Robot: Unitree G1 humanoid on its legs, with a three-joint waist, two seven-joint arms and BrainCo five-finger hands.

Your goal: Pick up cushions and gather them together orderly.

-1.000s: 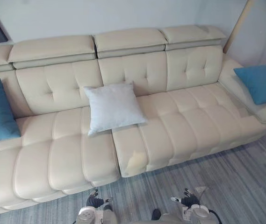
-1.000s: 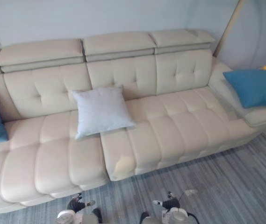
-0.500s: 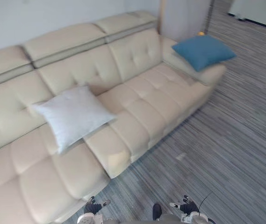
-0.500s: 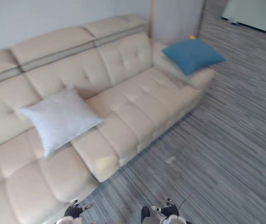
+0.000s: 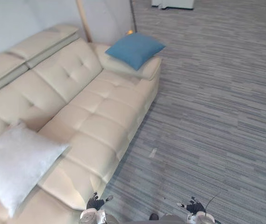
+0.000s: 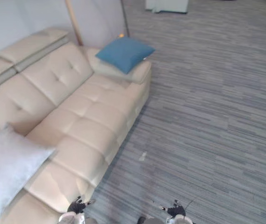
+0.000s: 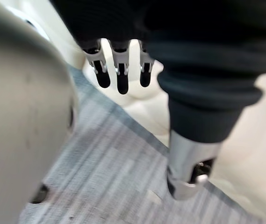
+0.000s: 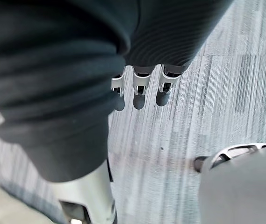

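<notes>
Cushions lie well apart on the cream sofa [image 5: 90,112]. The blue cushion [image 5: 135,50] rests on the armrest [image 5: 147,71] at about 12 o'clock in the head views, and the pale grey cushion [image 5: 16,163] lies on the seat at 8 o'clock. The left hand [image 5: 95,203] and the right hand [image 5: 194,206] hang low at 6 o'clock over the striped grey carpet [image 5: 207,121]. In the wrist views the left fingers [image 7: 122,79] and the right fingers [image 8: 139,95] point down, straight and relaxed, with nothing in them.

The step in hand looks like the approach to the blue cushion at 12 o'clock, so the gathering has hardly begun. To do it well, the robot should stop square to the armrest and close enough that neither arm overreaches. It should spread both hands wide and take the cushion by opposite edges rather than pinching a corner. The cushion is soft and will sag, so it needs lifting clear of the armrest before any turn. Once carried to 8 o'clock, it should go just beside the pale grey cushion with the edges aligned.
</notes>
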